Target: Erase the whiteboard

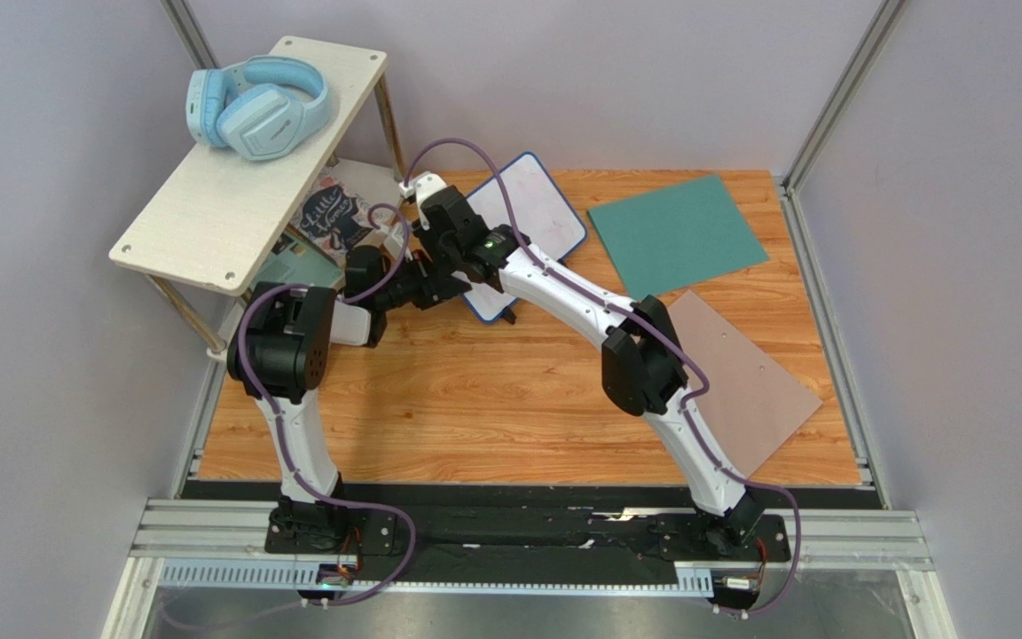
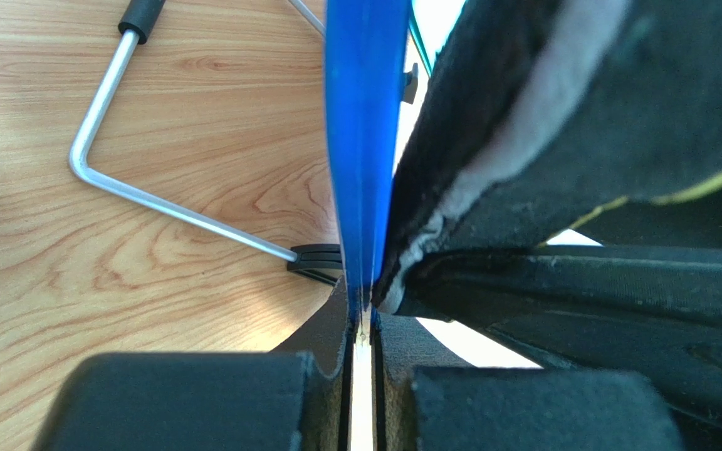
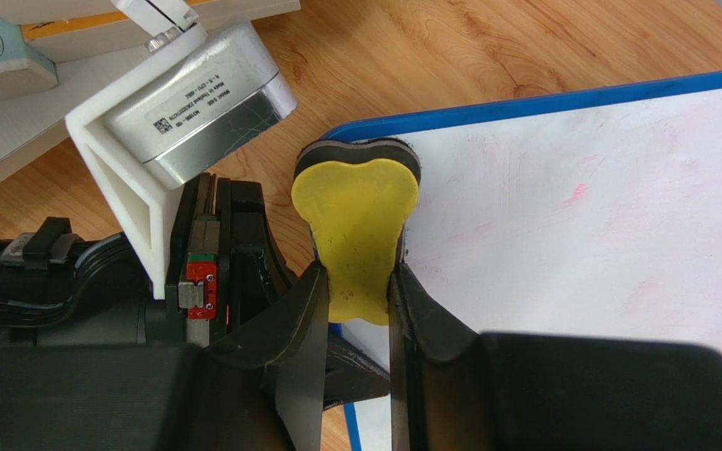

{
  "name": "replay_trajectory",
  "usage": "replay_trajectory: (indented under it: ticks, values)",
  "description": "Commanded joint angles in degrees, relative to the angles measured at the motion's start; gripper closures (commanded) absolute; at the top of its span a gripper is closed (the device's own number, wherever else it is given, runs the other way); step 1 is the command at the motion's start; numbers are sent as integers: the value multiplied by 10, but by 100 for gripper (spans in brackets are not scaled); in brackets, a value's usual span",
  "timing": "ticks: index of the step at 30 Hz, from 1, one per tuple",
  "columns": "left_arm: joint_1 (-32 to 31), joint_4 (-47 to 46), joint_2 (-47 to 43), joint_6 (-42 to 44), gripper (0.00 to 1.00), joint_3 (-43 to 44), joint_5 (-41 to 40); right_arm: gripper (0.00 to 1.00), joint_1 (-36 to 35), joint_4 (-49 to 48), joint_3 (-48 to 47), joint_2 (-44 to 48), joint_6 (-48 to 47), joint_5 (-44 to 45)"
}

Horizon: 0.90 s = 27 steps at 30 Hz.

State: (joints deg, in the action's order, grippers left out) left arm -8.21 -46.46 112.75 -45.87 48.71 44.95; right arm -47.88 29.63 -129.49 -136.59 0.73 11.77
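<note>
The whiteboard [image 1: 540, 200] lies at the back middle of the wooden table, white with a dark-blue frame. Faint pink smears [image 3: 577, 194] remain on its surface [image 3: 600, 235]. My left gripper [image 1: 457, 284] is shut on the board's near-left edge; the blue frame [image 2: 365, 141] runs straight up from between its jaws [image 2: 363, 319]. My right gripper [image 1: 447, 226] is shut on a yellow-backed eraser [image 3: 357, 221] with a black pad. The eraser rests on the board at its left corner and also shows in the left wrist view [image 2: 525, 141].
A tilted white shelf [image 1: 230, 187] with blue headphones [image 1: 259, 107] stands at back left. Books [image 1: 337, 213] lie under it. A teal sheet [image 1: 676, 229] and a grey-brown sheet [image 1: 743, 380] lie at the right.
</note>
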Motion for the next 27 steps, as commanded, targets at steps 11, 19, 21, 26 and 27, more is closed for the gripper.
replay_trajectory:
  ticks: [11,19,21,26,27]
  values:
    - [-15,-2,6,17,100,0,39,100,14,-17,126,19,-11,44]
    - [-15,-3,5,18,100,0,39,100,44,-19,150,13,23,72]
    - [-15,-3,5,18,100,-1,40,100,54,-18,138,7,31,80]
    - [-15,-3,5,19,100,-1,40,100,99,-7,98,-17,46,77]
    - [-15,-3,5,18,100,-1,40,100,105,-5,79,-22,45,73]
